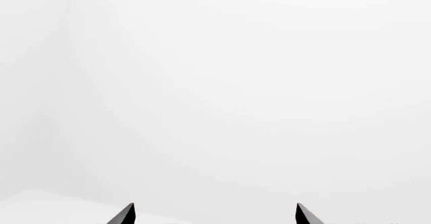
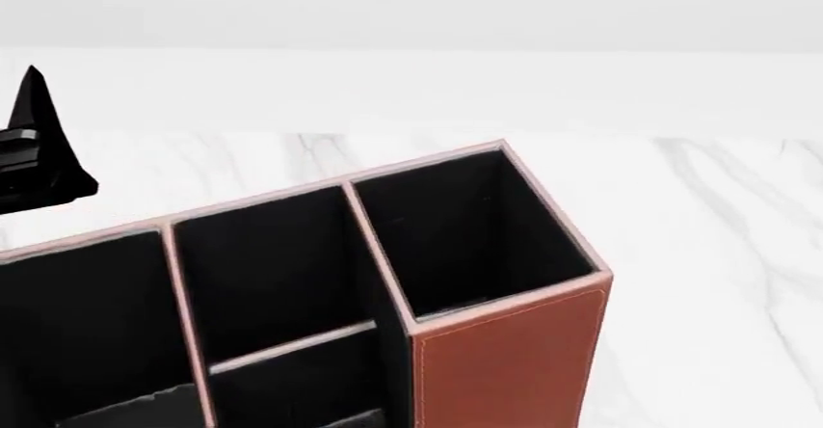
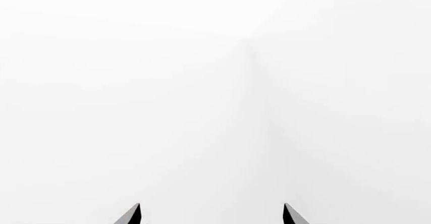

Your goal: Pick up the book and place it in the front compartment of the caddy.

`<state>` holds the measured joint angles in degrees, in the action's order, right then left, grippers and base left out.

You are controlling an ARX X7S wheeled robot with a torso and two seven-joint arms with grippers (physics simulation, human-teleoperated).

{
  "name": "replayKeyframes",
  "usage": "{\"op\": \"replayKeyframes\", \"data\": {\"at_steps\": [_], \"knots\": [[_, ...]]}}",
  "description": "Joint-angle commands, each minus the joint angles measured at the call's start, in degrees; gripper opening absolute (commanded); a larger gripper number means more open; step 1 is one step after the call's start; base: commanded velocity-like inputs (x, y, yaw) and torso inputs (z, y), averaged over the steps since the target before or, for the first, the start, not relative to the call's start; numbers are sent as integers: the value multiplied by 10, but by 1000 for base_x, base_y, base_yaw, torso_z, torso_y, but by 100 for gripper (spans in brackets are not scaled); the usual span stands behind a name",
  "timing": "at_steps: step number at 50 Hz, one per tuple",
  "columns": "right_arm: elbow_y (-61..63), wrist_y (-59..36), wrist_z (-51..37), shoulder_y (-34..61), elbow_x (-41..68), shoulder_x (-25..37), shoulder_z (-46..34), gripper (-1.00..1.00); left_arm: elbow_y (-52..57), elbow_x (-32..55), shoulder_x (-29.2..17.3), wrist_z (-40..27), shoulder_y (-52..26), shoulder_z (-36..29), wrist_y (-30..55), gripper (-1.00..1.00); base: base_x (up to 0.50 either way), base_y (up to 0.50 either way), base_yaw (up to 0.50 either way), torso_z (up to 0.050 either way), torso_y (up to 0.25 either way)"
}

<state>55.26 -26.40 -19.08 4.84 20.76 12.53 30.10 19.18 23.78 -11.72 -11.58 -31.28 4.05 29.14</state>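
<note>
Head view: the caddy, reddish-brown with stitched pale edges and black lining, sits on a white marbled tabletop, angled so its near right corner points toward the camera. Its left and lower parts are cut off by the picture edge. The right end cell is deep, open and dark. The middle column is split by a low cross divider; the near half, toward the camera, is the front compartment, open at the top with nothing sticking out. A dark flat thing with a pale edge shows at the bottom of the view inside the caddy; cannot tell if it is the book. The book is not clearly identifiable in any view.

Bare tabletop lies right of and behind the caddy, up to a plain white wall.

Left gripper: a black pointed finger and part of its body show at the left edge, above the table, behind the caddy's left end, not touching it. In the left wrist view the left gripper's two tips are spread apart with nothing between them, facing blank white. Right gripper: only in its wrist view, tips likewise spread and empty, facing blank white.
</note>
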Motion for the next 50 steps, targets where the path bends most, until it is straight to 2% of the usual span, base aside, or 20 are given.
{"op": "replayKeyframes", "data": {"at_steps": [1,5,7,9,10,12,18,23,24,25,33,39,43,44,48,50], "knots": [[-2,3,-5,-5,0,4,1,100,-7,7,-1,-7,-3,-1,8,100,0,0,0,0,0],[-3,5,-8,-7,0,5,-1,100,-2,53,6,0,-7,21,31,100,0,0,0,0,0],[2,0,-11,-8,1,7,1,100,18,152,15,23,-9,64,62,100,0,0,0,0,0],[2,-2,-13,-7,-1,9,-1,100,31,221,15,5,-18,92,116,100,0,0,0,0,0],[1,-3,-15,-8,-2,9,-2,100,36,291,8,-4,-24,108,170,100,0,0,0,0,0],[4,-7,-16,-10,0,11,-1,100,47,329,-1,-7,-26,109,204,100,0,0,0,0,0],[10,-12,-18,-18,6,17,4,100,92,367,-36,3,-22,96,246,100,0,0,0,0,0],[17,-11,-18,-25,11,19,11,100,112,366,-39,15,-2,106,228,100,0,0,0,0,0],[18,-8,-17,-29,16,19,17,100,128,293,-47,55,21,73,176,100,0,0,0,0,0],[17,-6,-16,-31,19,19,21,100,127,270,-50,66,28,58,164,100,0,0,0,0,0],[19,3,-18,-46,33,17,42,100,131,240,-86,144,66,-21,166,100,0,0,0,0,0],[16,5,-23,-47,31,18,37,100,165,288,-107,143,65,-18,205,100,0,0,0,0,0],[12,2,-27,-43,32,20,32,100,233,388,-124,114,103,12,250,100,0,0,0,0,0],[18,-8,-34,-40,57,23,60,100,309,422,-166,122,142,-65,326,100,0,0,0,0,0],[23,-8,-37,-45,67,25,69,100,315,445,-165,106,138,-66,336,100,0,0,0,0,0],[26,-8,-40,-46,70,26,72,100,320,430,-166,116,144,-77,332,100,0,0,0,0,0]]}}
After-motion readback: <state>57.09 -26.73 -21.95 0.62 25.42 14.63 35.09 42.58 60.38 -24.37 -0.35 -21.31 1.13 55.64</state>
